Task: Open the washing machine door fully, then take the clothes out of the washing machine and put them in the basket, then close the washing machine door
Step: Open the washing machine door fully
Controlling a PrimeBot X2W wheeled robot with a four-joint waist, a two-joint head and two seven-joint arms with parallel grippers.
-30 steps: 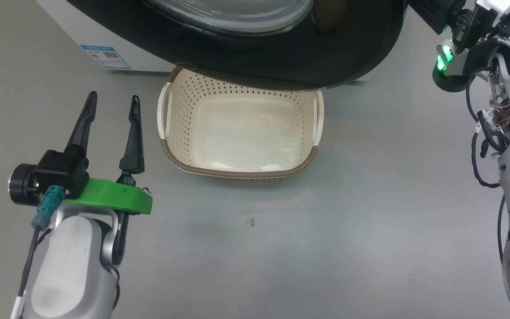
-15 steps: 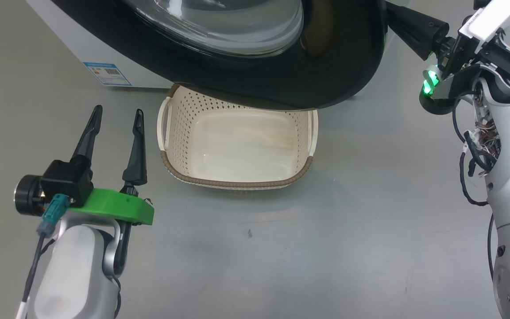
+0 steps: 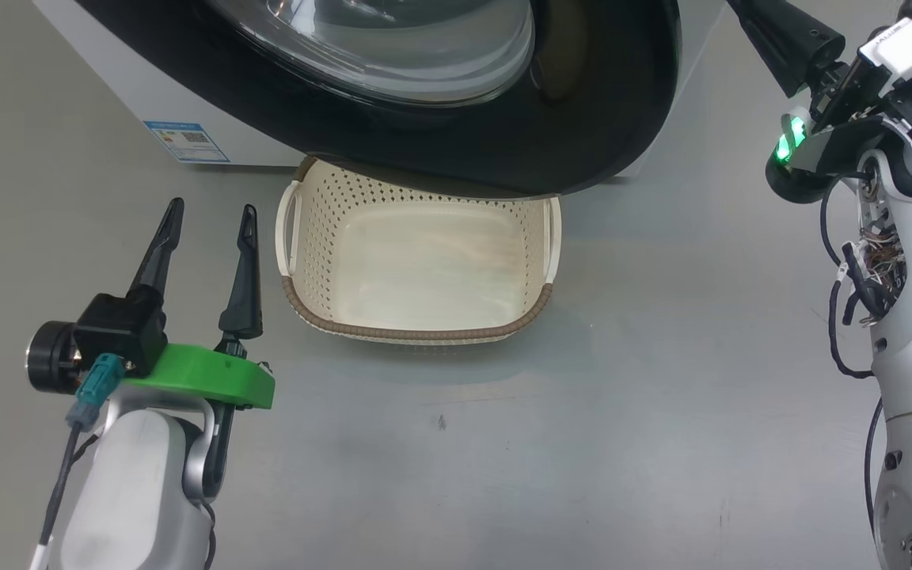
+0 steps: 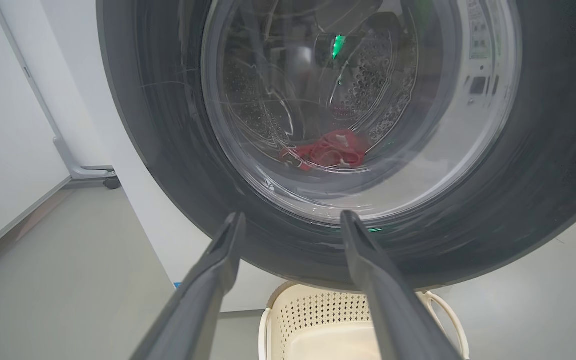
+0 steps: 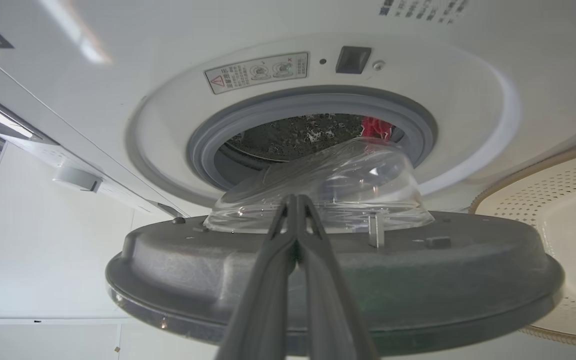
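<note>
The washing machine door, a black rim around a clear glass bowl, stands partly open over the far half of the basket. The cream basket sits on the floor before the white washing machine. Red clothes lie in the steel drum, seen through the door's glass, and a red bit of the clothes peeks out of the grey ring. My left gripper hangs open and empty left of the basket. Pointing at the door's inner side, my right gripper is shut, empty.
Grey floor spreads in front of and right of the basket. My right arm with its loose cables fills the right edge. A white wall panel and a wheeled stand foot lie left of the machine.
The head camera has shifted. The door's right edge has swung slightly left over the basket. My right gripper's fingers now stand further right of that edge. The left arm has moved slightly.
</note>
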